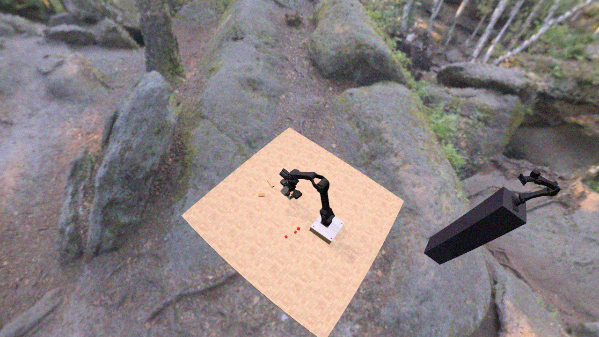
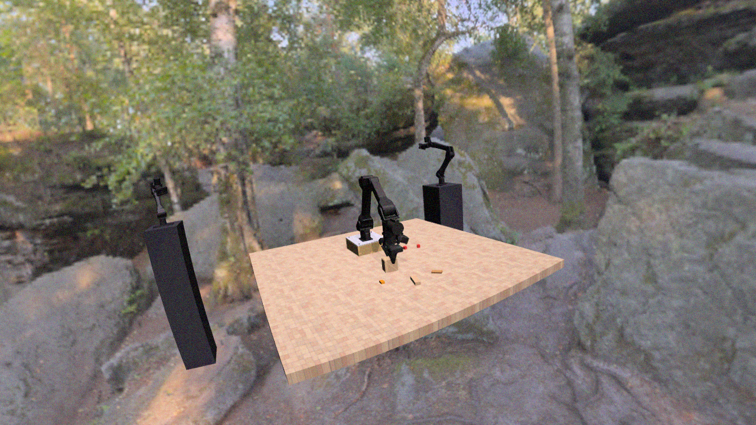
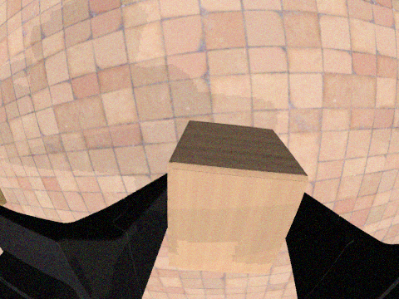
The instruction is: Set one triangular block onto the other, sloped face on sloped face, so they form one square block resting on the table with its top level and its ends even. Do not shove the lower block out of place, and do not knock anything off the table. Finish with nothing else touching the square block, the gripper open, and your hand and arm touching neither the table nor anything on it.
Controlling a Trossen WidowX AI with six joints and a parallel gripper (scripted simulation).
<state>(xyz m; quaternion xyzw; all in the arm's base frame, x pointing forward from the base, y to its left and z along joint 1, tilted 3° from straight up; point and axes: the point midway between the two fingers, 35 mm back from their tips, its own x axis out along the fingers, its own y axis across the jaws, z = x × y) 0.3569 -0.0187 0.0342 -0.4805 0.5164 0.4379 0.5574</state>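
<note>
My gripper is shut on a wooden triangular block, low over the table. In the wrist view this block has a dark face toward the top and a pale face between the black fingers. In the exterior view the wooden blocks show as one squarish shape directly under the fingertips, dark on its left. The lower triangular block is not distinct from the held one there, and it is hidden in the wrist view. Whether the sloped faces touch, and whether the ends are even, I cannot tell.
On the table lie a tan bar, a flat tan piece and a small orange piece. Red cubes lie near the arm's base.
</note>
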